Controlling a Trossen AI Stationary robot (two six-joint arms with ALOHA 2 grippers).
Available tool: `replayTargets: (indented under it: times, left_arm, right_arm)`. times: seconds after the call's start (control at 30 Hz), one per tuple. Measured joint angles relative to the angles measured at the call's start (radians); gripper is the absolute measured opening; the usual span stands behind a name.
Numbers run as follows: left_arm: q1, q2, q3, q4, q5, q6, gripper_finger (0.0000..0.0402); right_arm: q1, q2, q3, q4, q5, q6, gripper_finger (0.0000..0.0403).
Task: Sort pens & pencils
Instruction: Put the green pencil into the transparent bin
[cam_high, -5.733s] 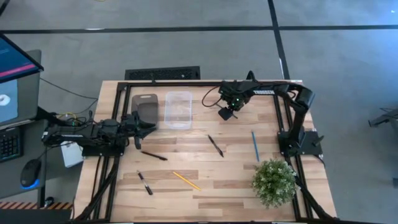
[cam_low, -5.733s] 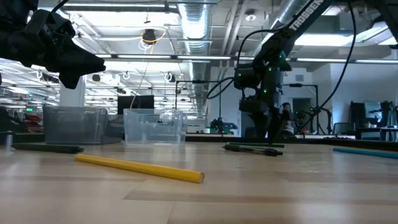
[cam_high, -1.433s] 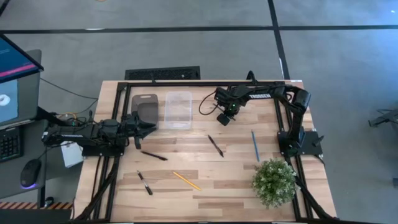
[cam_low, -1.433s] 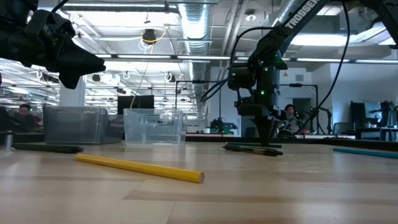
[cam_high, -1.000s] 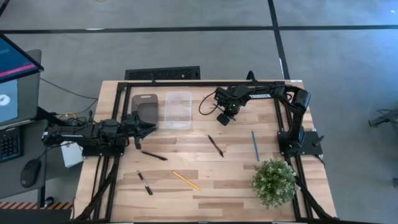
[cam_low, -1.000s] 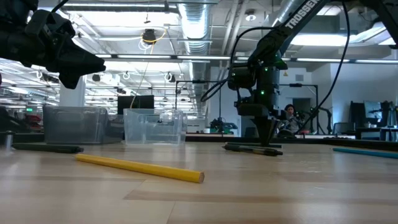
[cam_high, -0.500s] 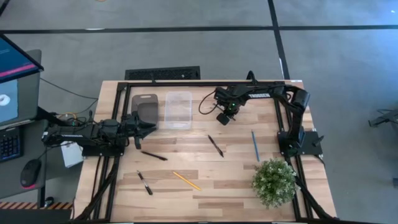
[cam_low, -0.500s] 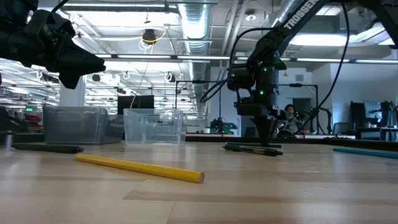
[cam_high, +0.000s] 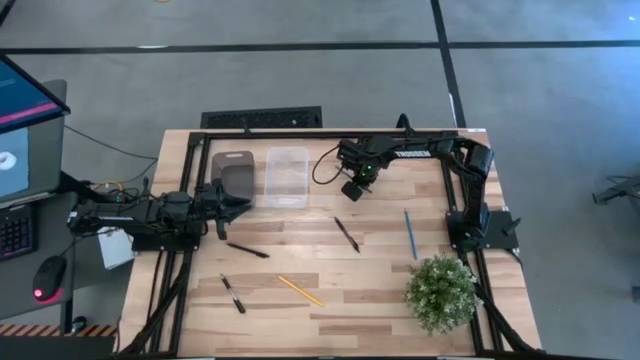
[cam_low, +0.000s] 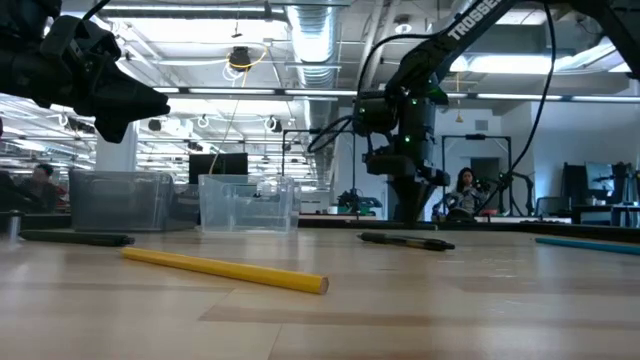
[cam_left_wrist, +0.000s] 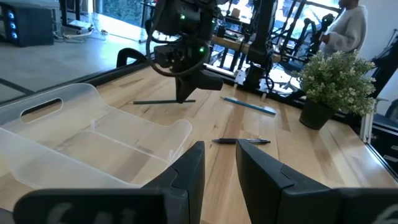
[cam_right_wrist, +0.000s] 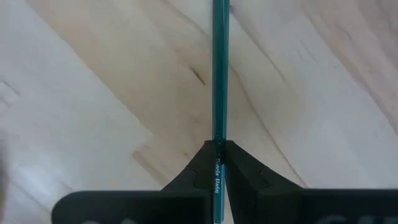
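Observation:
My right gripper (cam_high: 352, 187) hangs above the far middle of the table, right of the clear bin (cam_high: 286, 176), shut on a slim dark teal pencil (cam_right_wrist: 220, 62). On the table lie a blue pencil (cam_high: 410, 235), a yellow pencil (cam_high: 300, 290) and three black pens (cam_high: 346, 234) (cam_high: 247, 250) (cam_high: 232, 294). My left gripper (cam_left_wrist: 219, 162) waits open at the table's left edge, beside the grey bin (cam_high: 236, 172), with nothing between its fingers. My right gripper pinches the pencil's shaft (cam_right_wrist: 219, 134) between its two fingers, nearer one end. The fingers point down from above and lie across the pencil. In the left wrist view the pencil (cam_left_wrist: 149, 102) hangs level, clear of the table, most of it sticking out on one side.
A potted plant (cam_high: 440, 292) stands at the near right corner. The clear bin and the grey bin sit side by side at the far left. Bare wood lies between the scattered pens and pencils.
My right gripper has risen from the tabletop and gone toward the table's left, toward the clear bin, now shut. The dark teal pencil has come up with it and hangs clear of the wood.

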Motion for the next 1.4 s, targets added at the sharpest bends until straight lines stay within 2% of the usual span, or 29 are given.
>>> replayTargets:
  times: [0.4, 0.77, 1.03, 1.23, 1.4]
  left_arm:
    - [0.0, 0.0, 0.0, 0.0, 0.0, 0.0, 0.0082]
    - [0.0, 0.0, 0.0, 0.0, 0.0, 0.0, 0.0082]
    - [0.0, 0.0, 0.0, 0.0, 0.0, 0.0, 0.0082]
    - [0.0, 0.0, 0.0, 0.0, 0.0, 0.0, 0.0082]
    - [0.0, 0.0, 0.0, 0.0, 0.0, 0.0, 0.0082]
  right_arm:
    - [0.016, -0.003, 0.134, -0.1, 0.007, 0.007, 0.0043]
    - [0.049, -0.005, 0.296, -0.084, -0.011, 0.002, 0.0043]
    - [0.104, -0.006, 0.338, 0.142, -0.202, 0.018, 0.0043]
    - [0.135, -0.006, 0.338, 0.346, -0.207, 0.095, 0.0043]
    - [0.147, -0.006, 0.338, 0.425, -0.198, 0.162, 0.0043]
